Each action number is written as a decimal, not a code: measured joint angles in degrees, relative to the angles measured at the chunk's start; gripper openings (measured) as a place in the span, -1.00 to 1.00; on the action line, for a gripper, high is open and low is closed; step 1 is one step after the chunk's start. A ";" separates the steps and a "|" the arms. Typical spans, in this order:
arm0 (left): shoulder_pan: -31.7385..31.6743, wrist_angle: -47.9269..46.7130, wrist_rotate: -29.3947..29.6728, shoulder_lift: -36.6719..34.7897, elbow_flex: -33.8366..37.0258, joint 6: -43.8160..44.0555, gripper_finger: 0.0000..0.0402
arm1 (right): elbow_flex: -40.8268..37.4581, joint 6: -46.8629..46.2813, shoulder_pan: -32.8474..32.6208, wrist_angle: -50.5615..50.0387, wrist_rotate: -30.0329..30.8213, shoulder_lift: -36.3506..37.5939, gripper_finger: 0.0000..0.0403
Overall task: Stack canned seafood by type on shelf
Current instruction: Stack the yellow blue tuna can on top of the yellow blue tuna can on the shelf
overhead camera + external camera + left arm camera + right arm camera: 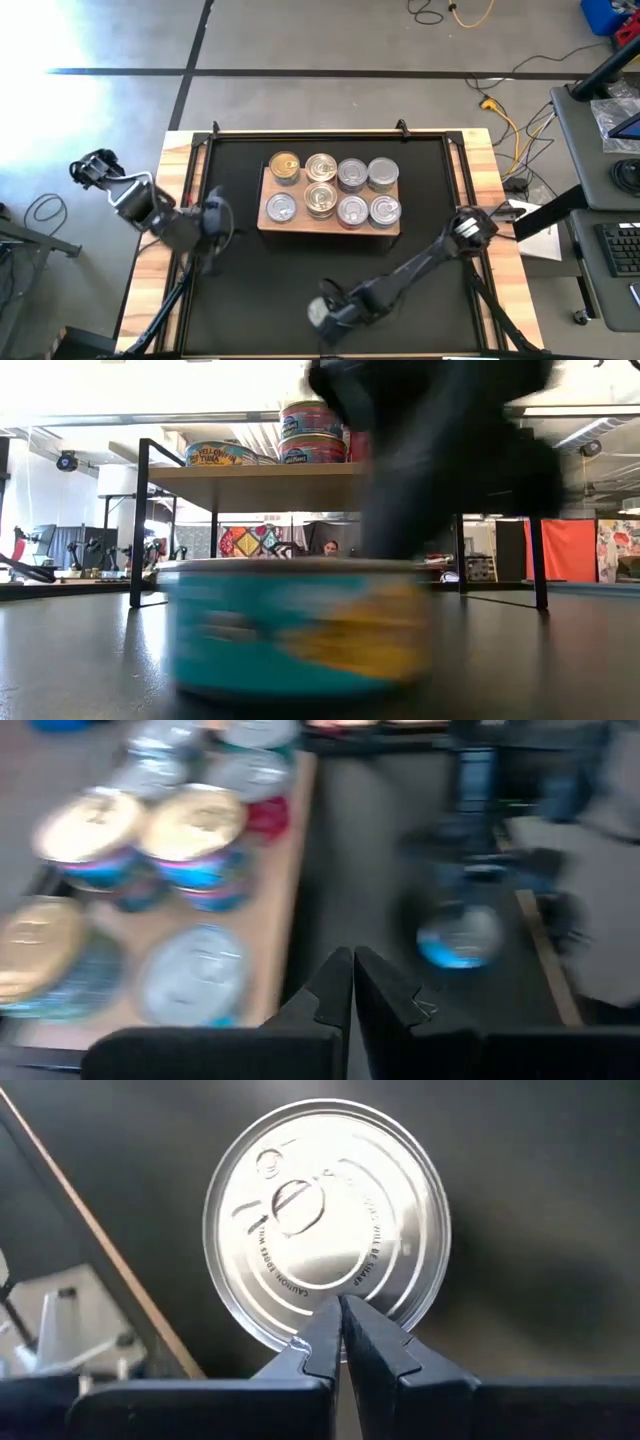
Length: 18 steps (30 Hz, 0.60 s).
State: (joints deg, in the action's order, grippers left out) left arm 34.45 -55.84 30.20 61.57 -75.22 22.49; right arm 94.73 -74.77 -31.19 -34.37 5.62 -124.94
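Risk: right gripper was shut above loose tin; tin could be shoved if lowered unopened.

black mat, wooden table rim, yellow floor cable

"TUNA" on shelf tin, perhaps "CAUTION" on silver lid

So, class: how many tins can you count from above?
9: eight on the shelf in two rows of four, one loose tin on the mat under the right gripper. Stacked ones may be hidden.
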 joint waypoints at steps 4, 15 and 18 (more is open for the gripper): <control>7.57 -1.12 -0.69 0.98 0.08 7.22 -1.00 | 3.66 8.05 2.41 1.19 3.85 -1.81 -0.94; 18.17 3.56 1.68 8.06 9.98 24.58 -1.00 | 16.02 37.84 1.76 -1.43 13.02 -2.37 -0.94; 18.27 7.34 -1.02 10.79 12.18 26.47 -0.96 | 18.67 40.03 0.17 -7.19 15.18 -0.78 -0.94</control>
State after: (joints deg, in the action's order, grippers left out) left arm 52.72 -48.49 29.19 72.36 -63.04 48.96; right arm 113.40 -34.74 -31.02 -41.56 20.80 -125.72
